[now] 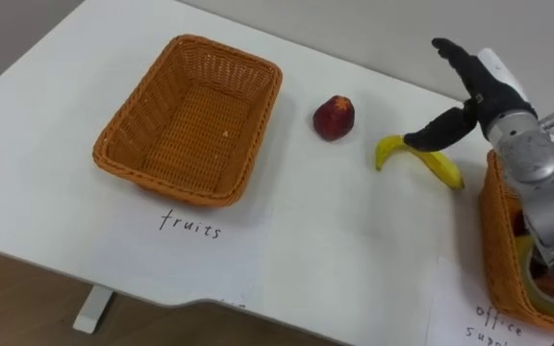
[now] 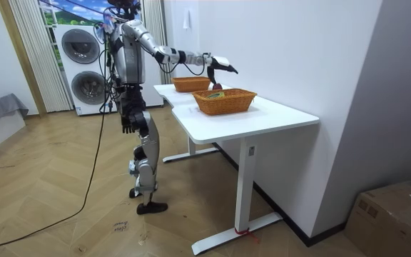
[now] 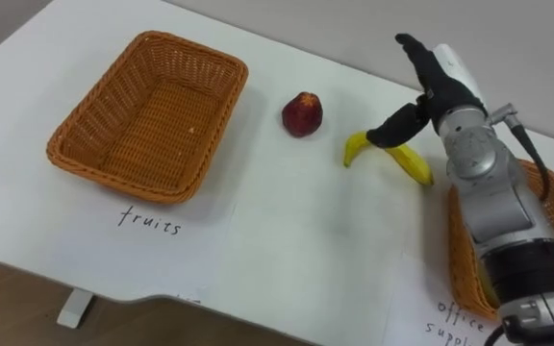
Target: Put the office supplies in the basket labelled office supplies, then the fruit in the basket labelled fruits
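Observation:
An empty wicker basket stands on the left of the white table, with a handwritten "fruits" sheet before it. To its right lie a red fruit and a yellow banana. My right hand hovers open just beyond the banana, fingers straight and thumb pointing down over it, not touching that I can see. The office-supplies basket sits at the right edge under my right forearm, holding a roll of tape. My left hand hangs by my side.
A second paper label lies before the right basket. The table's front edge runs close to me, with wooden floor below. In the room view I stand at the table's long side, washing machines behind me.

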{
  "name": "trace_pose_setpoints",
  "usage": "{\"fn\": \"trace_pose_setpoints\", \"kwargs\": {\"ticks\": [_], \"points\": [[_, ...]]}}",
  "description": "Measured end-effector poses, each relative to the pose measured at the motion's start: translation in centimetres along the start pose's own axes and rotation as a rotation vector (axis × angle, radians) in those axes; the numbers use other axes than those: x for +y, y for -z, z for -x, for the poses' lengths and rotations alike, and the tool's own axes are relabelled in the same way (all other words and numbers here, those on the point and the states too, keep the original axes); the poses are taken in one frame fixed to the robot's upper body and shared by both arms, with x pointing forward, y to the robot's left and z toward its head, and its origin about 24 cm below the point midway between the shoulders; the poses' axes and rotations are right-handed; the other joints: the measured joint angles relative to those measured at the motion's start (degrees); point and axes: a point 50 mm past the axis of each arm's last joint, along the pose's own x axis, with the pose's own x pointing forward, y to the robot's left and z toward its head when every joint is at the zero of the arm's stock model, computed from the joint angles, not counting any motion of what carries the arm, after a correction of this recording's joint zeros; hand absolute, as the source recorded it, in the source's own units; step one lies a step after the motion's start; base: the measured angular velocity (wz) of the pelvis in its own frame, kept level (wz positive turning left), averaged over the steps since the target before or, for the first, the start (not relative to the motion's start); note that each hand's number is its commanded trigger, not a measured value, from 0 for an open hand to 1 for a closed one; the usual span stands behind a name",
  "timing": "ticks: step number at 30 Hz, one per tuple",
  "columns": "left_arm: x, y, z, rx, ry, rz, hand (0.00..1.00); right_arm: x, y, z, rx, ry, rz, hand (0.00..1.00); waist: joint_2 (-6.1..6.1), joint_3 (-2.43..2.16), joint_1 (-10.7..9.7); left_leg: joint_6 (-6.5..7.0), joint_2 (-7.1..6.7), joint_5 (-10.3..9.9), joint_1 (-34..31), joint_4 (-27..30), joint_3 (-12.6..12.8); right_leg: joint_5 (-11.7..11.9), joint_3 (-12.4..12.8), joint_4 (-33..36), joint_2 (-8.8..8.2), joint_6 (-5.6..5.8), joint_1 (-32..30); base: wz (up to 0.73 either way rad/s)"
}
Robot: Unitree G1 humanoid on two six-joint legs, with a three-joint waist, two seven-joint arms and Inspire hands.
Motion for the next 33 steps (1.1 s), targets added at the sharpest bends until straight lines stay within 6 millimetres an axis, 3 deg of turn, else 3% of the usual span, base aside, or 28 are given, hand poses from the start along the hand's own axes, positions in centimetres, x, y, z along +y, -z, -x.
{"fn": "trace_pose_setpoints", "kwargs": {"ticks": [11,23,31,32,33], "points": [[-0.1,-1.1,-0.1,-0.043,0.004,-0.018,0.00,1.2,0.8,-0.4,0.044,-0.069,0.108,0.00,-0.47,0.26,1.6,0.00,-0.01,0.0,-0.7,0.5,-0.3,0.0,-0.2,0.0,0.00,0.00,-0.7,0.00],[-0.2,-1.9,-0.1,-0.057,0.014,0.004,0.00,2.1,3.1,-0.4,0.151,-0.152,0.116,0.00,-0.90,0.62,3.3,-0.01,-0.01,0.0,-1.0,0.2,-0.3,0.0,-0.7,-0.1,-0.02,0.00,-0.8,0.01],[-0.2,-2.8,-0.1,-0.075,0.014,0.010,0.00,2.9,5.1,-0.1,0.239,-0.203,0.125,0.00,-0.72,0.74,4.7,-0.01,-0.02,0.0,-1.2,0.2,-0.3,0.0,-0.8,-0.1,-0.07,0.00,-1.0,0.00],[-0.2,-2.6,-0.1,-0.067,0.014,0.008,0.00,2.7,5.0,-0.3,0.239,-0.198,0.128,0.00,-0.46,0.92,4.8,-0.01,-0.02,0.0,-1.5,0.3,-0.3,0.0,-0.7,0.0,-0.08,-0.01,-1.3,-0.05],[-0.2,-2.6,-0.1,-0.066,0.015,0.008,0.00,2.5,4.9,-0.5,0.244,-0.194,0.129,0.00,-0.77,0.69,4.8,-0.01,0.00,0.0,-2.1,0.6,-0.3,0.1,-0.8,0.0,-0.11,-0.13,-1.8,-0.04]]}}
